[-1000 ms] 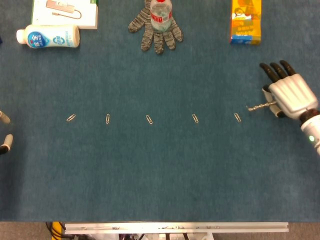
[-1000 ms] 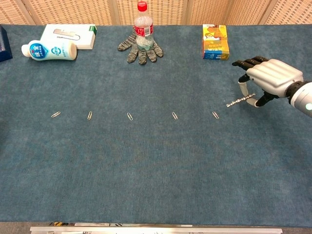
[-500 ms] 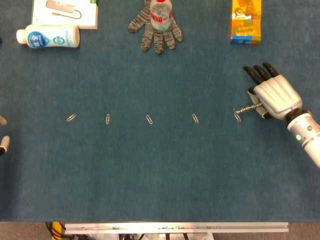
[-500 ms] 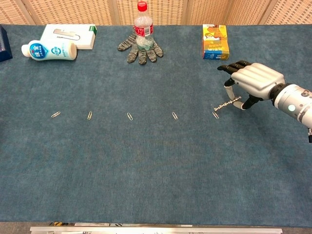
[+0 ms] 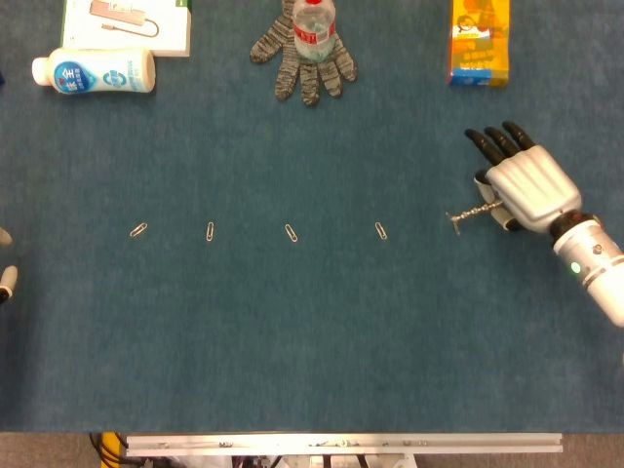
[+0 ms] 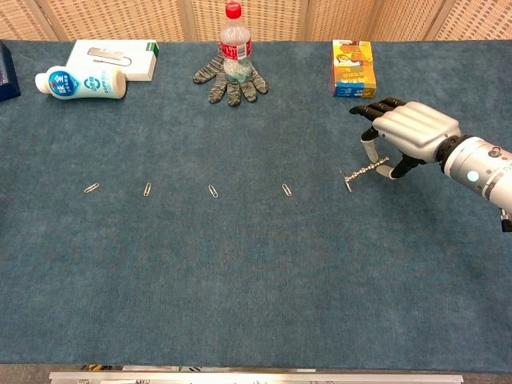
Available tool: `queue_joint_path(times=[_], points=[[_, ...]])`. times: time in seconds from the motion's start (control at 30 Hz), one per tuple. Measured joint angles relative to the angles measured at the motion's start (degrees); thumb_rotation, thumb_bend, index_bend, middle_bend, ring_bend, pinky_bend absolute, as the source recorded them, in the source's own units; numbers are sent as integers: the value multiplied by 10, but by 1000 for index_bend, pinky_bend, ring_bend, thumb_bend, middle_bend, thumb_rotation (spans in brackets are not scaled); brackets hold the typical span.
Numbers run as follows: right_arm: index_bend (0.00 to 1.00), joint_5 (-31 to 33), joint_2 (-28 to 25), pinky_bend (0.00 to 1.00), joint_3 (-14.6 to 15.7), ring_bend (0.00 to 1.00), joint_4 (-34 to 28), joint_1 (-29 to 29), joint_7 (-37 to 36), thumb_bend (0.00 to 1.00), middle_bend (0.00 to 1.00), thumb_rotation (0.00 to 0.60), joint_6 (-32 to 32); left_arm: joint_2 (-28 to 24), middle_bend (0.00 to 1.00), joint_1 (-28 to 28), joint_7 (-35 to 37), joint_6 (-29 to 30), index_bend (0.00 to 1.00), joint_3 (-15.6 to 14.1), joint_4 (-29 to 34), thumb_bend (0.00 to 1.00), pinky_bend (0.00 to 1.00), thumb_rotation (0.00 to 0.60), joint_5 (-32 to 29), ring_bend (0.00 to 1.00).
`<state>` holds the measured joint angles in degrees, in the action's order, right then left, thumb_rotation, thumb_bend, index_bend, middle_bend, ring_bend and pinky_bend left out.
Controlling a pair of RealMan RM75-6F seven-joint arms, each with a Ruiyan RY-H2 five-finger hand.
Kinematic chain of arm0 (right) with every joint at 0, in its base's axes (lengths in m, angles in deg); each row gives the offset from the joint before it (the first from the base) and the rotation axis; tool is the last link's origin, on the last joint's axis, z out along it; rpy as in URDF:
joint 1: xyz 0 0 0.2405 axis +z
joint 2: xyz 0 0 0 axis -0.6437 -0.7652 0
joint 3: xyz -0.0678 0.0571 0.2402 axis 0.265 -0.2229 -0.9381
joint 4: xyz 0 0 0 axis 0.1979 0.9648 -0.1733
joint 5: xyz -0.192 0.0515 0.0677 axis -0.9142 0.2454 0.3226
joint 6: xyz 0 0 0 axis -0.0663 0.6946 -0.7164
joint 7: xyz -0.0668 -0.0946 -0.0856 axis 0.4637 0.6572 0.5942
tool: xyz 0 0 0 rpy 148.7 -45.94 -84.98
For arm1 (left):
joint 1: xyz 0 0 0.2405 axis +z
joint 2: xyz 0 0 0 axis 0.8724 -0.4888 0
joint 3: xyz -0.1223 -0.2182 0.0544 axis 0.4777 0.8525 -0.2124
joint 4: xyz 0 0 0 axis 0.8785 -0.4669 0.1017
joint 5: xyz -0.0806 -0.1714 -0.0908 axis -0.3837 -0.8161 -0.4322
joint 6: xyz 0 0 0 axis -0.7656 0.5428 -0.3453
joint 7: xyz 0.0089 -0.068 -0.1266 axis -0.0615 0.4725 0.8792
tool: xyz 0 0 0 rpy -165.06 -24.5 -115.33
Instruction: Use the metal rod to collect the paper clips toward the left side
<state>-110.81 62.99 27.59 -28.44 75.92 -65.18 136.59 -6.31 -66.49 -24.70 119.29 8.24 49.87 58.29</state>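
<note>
Silver and thin, the ridged metal rod is pinched in our white right hand, whose dark fingers spread beyond it. Over the last second that hand has travelled toward the red-capped clear water bottle side of the blue felt table, carrying the rod's tip with it. The rightmost small wire paper clip, which a second ago lay apart from the tip, now sits right at it and has shifted with it, so we judge the sweep has begun and the first clip is caught.

Four more wire paper clips lie in a row farther on, below the bottle and beyond, untouched; the nearest of them is still well apart from the rod. We judge most of the task remains: the tip must stay low on the felt so clips do not slip under it.

Our left hand barely shows at the frame edge, far from the bottle; we cannot tell how its fingers lie.
</note>
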Motion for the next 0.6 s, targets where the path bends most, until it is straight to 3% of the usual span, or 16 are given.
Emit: queue_joint_path(times=[0.6], points=[[658,-26,30,0,-18,0,10,27,-33,305,46,600,0,-4,333,1,-4,-4,424,0,4,293,329,600,-3,282]])
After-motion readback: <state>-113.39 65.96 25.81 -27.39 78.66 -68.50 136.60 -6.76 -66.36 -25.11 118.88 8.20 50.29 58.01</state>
